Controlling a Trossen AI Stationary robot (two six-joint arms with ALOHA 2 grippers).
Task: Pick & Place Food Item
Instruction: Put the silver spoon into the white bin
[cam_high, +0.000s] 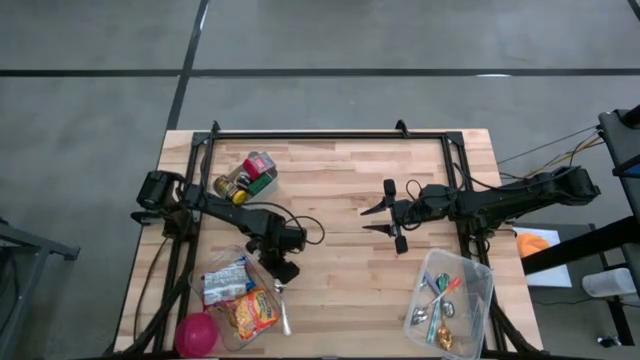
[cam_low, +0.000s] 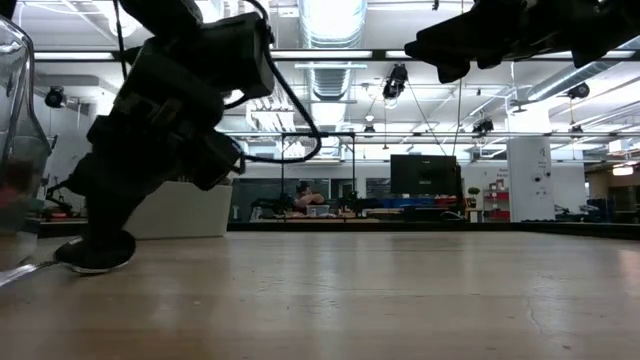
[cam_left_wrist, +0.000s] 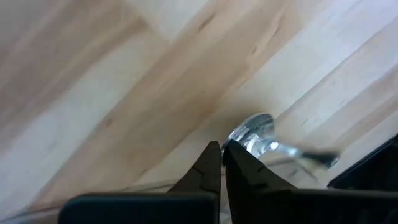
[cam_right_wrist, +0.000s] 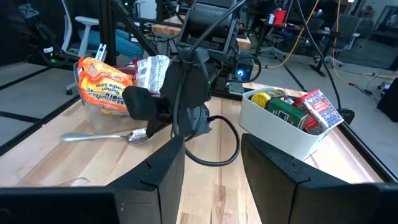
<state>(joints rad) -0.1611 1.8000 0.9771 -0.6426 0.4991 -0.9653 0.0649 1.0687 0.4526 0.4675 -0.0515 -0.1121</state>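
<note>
**Asker:** What can't you make out?

**Me:** My left gripper (cam_left_wrist: 222, 146) is clenched tight, tips down at the table (cam_high: 340, 180), right against the rim of a spoon (cam_left_wrist: 252, 129). Whether any metal is pinched between my fingers, I cannot tell; from above, my own wrist covers that spot. The spoon's handle blurs out towards the frame edge in my left wrist view.

**Asker:** And the food?

**Me:** In a clear tub (cam_right_wrist: 93, 115) at the table's near left corner, just beside my left gripper. Two packets: an orange packet (cam_right_wrist: 102, 84) and a silver packet (cam_right_wrist: 151, 68). Neither is in my grasp. My left arm hides part of the silver one from my right wrist camera.

**Asker:** Your other hand?

**Me:** My right gripper (cam_high: 395, 215) hangs mid-table with its fingers apart, nothing between them.

**Asker:** Anything else to count?

**Me:** One white bin (cam_right_wrist: 280, 134) holding three cans that I can pick out. One pink round thing (cam_high: 197, 333) beside the packets. One second clear tub (cam_high: 480, 300) on the right with cutlery piled over itself, too tangled to count.
</note>
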